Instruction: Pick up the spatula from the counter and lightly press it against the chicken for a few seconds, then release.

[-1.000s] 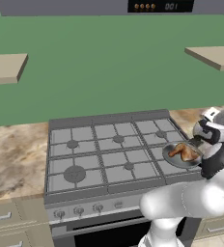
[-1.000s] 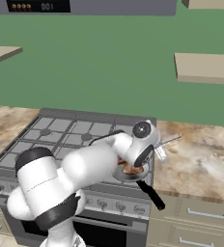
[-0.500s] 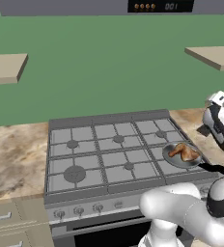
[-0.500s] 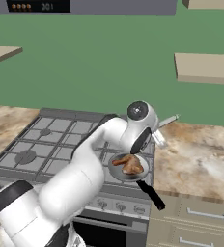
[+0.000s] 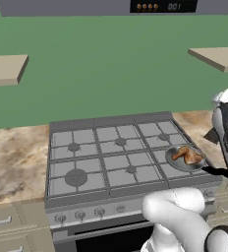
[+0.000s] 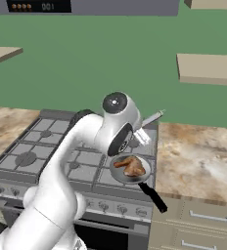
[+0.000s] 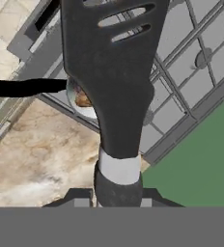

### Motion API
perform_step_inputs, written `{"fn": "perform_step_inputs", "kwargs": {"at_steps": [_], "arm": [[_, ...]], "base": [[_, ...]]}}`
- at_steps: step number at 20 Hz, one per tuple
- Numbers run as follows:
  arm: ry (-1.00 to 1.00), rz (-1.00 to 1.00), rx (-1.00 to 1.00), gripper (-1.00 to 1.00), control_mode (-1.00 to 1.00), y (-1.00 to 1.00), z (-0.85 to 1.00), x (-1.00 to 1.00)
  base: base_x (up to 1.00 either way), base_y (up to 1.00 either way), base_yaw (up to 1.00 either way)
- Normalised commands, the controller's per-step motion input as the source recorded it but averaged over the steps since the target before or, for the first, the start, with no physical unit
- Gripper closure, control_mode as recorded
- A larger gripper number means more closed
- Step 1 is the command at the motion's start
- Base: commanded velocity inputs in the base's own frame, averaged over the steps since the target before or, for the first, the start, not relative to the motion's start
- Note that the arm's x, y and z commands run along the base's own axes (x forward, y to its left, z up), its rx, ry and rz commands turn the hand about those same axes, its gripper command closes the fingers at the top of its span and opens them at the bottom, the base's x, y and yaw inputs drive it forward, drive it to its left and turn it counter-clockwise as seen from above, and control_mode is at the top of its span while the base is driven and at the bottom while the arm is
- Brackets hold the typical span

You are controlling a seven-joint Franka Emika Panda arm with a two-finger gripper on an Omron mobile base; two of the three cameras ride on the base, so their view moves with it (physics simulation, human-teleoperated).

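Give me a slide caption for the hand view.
Tool holding the slotted spatula, pan of chicken on the stove beyond.

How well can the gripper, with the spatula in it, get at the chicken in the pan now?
Probably yes: the gripper, shut on the spatula, hangs just above the pan, and nothing stands between the blade and the chicken.

The dark slotted spatula [image 7: 115, 82] with a pale grey collar is sticking straight out of the pincer [image 7: 118, 197], clamped by its handle. The browned chicken piece [image 6: 130, 165] is lying just beyond the pincer, half hidden behind the blade.
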Motion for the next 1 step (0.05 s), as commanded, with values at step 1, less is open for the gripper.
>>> {"fn": "perform_step_inputs", "kwargs": {"at_steps": [1], "arm": [[0.0,0.05,-0.07,1.0,-1.0,0.87,0.1,-0.83]], "base": [[0.0,0.0,0.0]]}}
